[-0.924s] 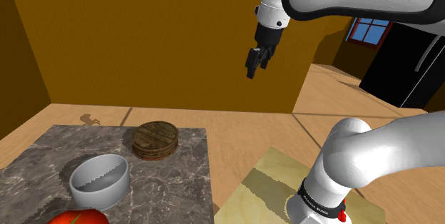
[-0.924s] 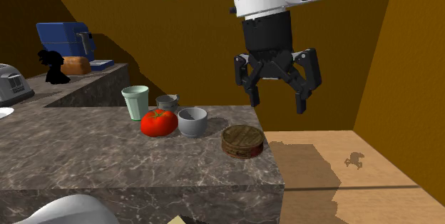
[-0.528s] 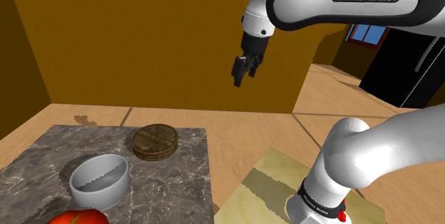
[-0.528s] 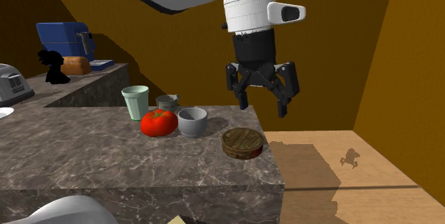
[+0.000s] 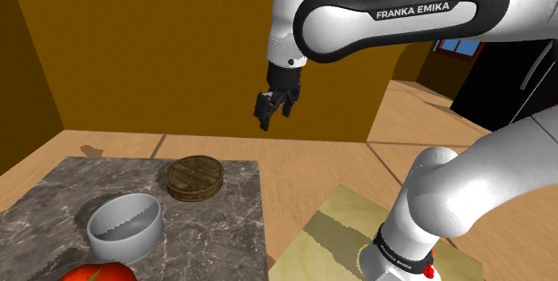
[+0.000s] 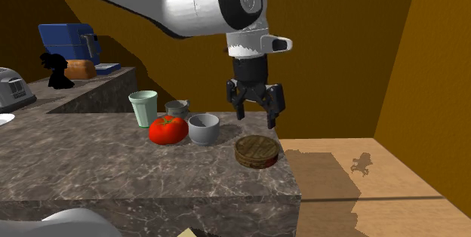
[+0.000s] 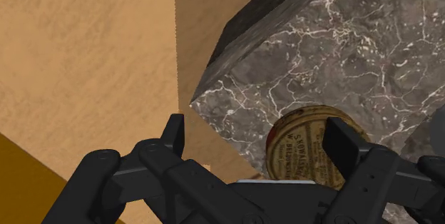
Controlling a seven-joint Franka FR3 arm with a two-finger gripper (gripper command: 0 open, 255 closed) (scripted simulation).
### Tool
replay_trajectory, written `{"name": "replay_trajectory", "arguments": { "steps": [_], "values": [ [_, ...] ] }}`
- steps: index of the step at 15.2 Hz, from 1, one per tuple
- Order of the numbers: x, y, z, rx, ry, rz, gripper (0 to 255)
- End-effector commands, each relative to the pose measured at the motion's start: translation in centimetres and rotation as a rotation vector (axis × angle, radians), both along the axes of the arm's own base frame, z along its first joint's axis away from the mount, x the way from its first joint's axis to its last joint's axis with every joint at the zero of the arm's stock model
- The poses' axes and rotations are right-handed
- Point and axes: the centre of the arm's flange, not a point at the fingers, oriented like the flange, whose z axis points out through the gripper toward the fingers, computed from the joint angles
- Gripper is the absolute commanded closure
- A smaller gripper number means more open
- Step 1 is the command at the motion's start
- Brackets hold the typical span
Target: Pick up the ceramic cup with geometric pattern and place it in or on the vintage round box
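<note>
A grey cup [image 5: 125, 227] with a toothed line inside its rim stands on the marble counter [image 5: 228, 234], beside a red tomato [image 5: 97, 274]. In the second exterior view the same grey cup [image 6: 204, 128] sits between the tomato [image 6: 167, 130] and the brown round box [image 6: 257, 151]. The round box [image 5: 194, 177] lies flat near the counter's corner. My gripper [image 5: 265, 120] hangs open and empty in the air, well above the box and slightly toward the shoulder view's right. Seen from across, the gripper [image 6: 257, 118] hovers just over the box. Between my open gripper [image 7: 258, 135] fingers, the box's printed lid [image 7: 303, 148] shows below.
A pale green cup [image 6: 143, 108] and a small grey pot [image 6: 177, 108] stand behind the tomato. A toaster [image 6: 11, 84], a blue appliance [image 6: 68, 43] and a bread loaf [image 6: 79, 68] sit on the far counter. Wooden floor [image 5: 322, 163] lies past the counter's edge.
The arm has swung toward the shoulder view's left and lowered, bringing the gripper from beyond the counter's edge to over the round box. Its fingers have stayed open.
</note>
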Motion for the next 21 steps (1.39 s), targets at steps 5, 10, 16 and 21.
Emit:
{"name": "replay_trajectory", "arguments": {
  "steps": [5,10,16,21],
  "values": [
    [3.0,6.1,-3.6,0.043,0.022,0.002,0],
    [5.3,11.2,-6.4,0.078,0.040,0.005,0],
    [8.0,17.3,-9.7,0.120,0.062,0.008,0],
    [10.2,22.6,-12.2,0.155,0.080,0.011,0]
  ]
}}
